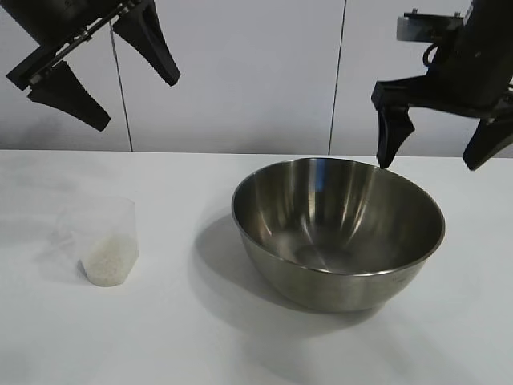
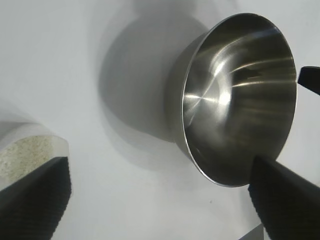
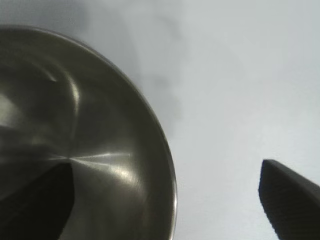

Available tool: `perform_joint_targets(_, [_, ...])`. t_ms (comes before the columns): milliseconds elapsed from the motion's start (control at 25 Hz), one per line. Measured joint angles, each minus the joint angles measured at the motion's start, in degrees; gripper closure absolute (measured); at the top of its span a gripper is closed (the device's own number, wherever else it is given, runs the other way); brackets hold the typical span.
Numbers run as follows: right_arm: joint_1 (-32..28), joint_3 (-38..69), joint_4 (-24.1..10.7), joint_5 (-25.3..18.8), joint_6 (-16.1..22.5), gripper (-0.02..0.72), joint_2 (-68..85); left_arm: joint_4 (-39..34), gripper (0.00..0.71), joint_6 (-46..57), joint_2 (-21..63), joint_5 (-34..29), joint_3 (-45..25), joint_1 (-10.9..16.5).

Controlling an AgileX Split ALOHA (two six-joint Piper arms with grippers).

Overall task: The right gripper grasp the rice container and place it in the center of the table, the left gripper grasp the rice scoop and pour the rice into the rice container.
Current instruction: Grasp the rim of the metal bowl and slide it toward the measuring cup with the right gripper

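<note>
Steel rice container (image 1: 338, 233) sits empty, rice scoop (image 1: 105, 242) holds rice (image 1: 108, 261); both grippers' fingers spread.

Open white table (image 1: 160, 337) separates the rice scoop (image 1: 104, 241) from the rice container (image 1: 337, 233), leaving a clear lane between them. The right gripper (image 1: 437, 156) hangs spread-fingered over the container's far rim; the left gripper (image 1: 120, 76) hangs high above the scoop.

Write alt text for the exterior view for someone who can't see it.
A large steel rice container sits empty on a white table, with the open right gripper poised above its far right rim. At the left, a clear rice scoop holds rice, and the open left gripper hangs above it.
</note>
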State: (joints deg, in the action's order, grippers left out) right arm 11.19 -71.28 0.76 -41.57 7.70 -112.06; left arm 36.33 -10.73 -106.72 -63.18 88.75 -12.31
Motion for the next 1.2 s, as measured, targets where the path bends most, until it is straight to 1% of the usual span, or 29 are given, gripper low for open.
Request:
perform_joint_targets(40, [0.0,0.0,0.6,0.5,0.0,0.057,-0.7,0.0,0.016,0.0,0.0,0.0,0.0,0.0])
perform_joint_targets(80, [0.0,0.1,1.3,0.9,0.0,0.099,-1.1,0.0,0.016,0.0,0.0,0.0,0.0,0.0])
perform_joint_targets(240, [0.0,0.1,3.4,1.3,0.0,0.276,-1.8,0.0,0.016,0.0,0.0,0.0,0.0,0.0])
perform_joint_targets(400, [0.0,0.1,4.4,1.6,0.0,0.449,-1.8,0.0,0.016,0.0,0.0,0.0,0.0,0.0])
perform_joint_targets(480, [0.0,0.1,4.4,1.6,0.0,0.518,-1.8,0.0,0.016,0.0,0.0,0.0,0.0,0.0])
perform_joint_targets(560, [0.0,0.1,4.6,1.4,0.0,0.603,-1.8,0.0,0.016,0.0,0.0,0.0,0.0,0.0])
perform_joint_targets(640, [0.0,0.1,6.0,1.2,-0.1,0.652,-1.5,0.0,0.016,0.0,0.0,0.0,0.0,0.0])
perform_joint_targets(760, [0.0,0.1,7.7,1.5,-0.9,0.677,-1.5,0.0,0.016,0.0,0.0,0.0,0.0,0.0])
perform_joint_targets(1040, [0.0,0.1,12.4,0.7,-5.4,0.694,-1.6,0.0,0.016,0.0,0.0,0.0,0.0,0.0])
perform_joint_targets(1200, [0.0,0.1,15.9,0.4,-8.5,0.694,-1.5,0.0,0.016,-0.1,0.0,0.0,0.0,0.0])
